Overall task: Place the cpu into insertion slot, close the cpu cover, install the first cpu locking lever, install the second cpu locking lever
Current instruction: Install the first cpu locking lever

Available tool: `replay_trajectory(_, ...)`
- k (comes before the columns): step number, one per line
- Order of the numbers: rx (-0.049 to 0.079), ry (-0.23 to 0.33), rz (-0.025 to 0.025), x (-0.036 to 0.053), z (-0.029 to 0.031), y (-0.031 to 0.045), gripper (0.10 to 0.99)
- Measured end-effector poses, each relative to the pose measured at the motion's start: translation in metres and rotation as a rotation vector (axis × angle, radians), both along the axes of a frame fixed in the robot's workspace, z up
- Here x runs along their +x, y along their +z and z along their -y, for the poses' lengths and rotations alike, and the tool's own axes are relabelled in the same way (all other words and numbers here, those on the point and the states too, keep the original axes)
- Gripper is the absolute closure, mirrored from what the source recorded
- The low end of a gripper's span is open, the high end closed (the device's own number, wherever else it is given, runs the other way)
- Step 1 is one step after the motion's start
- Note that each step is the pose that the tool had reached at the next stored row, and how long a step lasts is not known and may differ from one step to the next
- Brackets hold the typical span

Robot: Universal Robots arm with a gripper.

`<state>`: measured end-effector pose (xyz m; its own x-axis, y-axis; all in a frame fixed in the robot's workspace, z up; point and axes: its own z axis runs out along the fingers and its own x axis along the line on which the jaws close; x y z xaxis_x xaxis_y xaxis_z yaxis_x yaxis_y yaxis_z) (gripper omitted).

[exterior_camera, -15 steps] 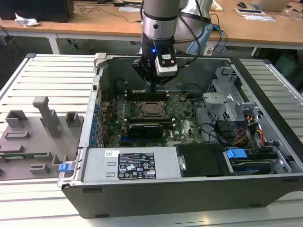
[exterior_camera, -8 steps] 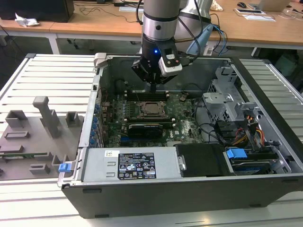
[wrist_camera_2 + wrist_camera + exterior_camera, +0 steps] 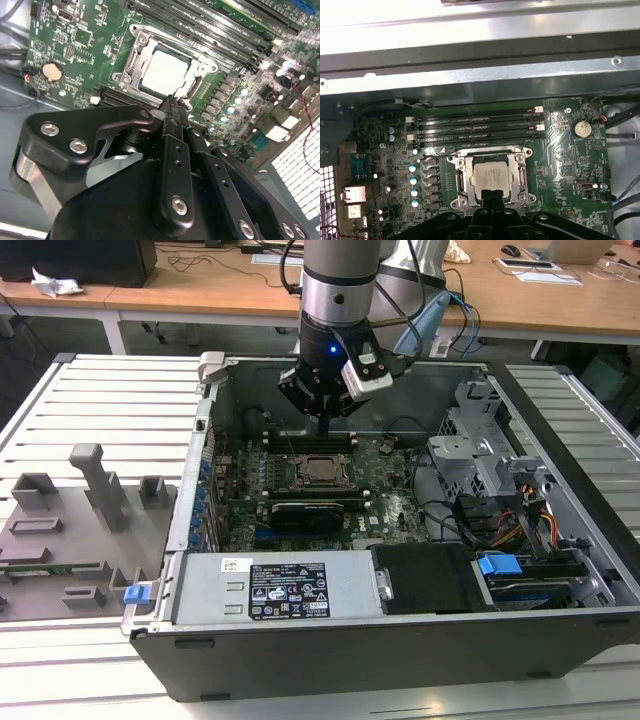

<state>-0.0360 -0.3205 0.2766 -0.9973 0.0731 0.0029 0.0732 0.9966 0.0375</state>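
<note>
- While poised over the open grey metal computer case (image 3: 400,660), slim black two-finger gripper (image 3: 323,428) pressed together, pinching nothing, with tips close above the socket rim in both wrist views.
- Already lying flat in the square, silver-rimmed insertion slot (image 3: 526,152): small square cpu (image 3: 491,176) with a silvery-grey metal top. Found at about six o'clock from the gripper in the exterior view, near the middle of the green circuit board (image 3: 570,165).
- Likely light, thin and stiff, with a slick metal top and a delicate underside over the pin grid. Best taken by two opposite edges and kept level, never levered or pushed at a slant.
- Thin silver-grey hinged cpu cover (image 3: 490,159), seemingly folded down around the chip, with the metal top visible through its square window. Springy sheet metal by the look; safer pressed on the frame bar than on the chip.
- Long black memory slots (image 3: 475,127) just beside the socket, at twelve o'clock from it in the exterior view.
- Hard to make out: locking levers, not separable from the frame's bright edges, so latched or free cannot be told.
- Hidden: pin grid, under the chip; socket edge nearest the fingertips, behind the fingers in both wrist views. Touching the frame or just above it: cannot tell.
</note>
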Motion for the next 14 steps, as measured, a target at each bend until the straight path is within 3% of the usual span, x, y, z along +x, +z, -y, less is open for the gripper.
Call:
replay_trajectory(8, 0.004, 0.065, 0.0003, -0.0016, 0.0, -0.0009, 0.98)
replay_trajectory(14, 0.007, 0.065, 0.0088, -0.0288, -0.0001, -0.0021, 0.98)
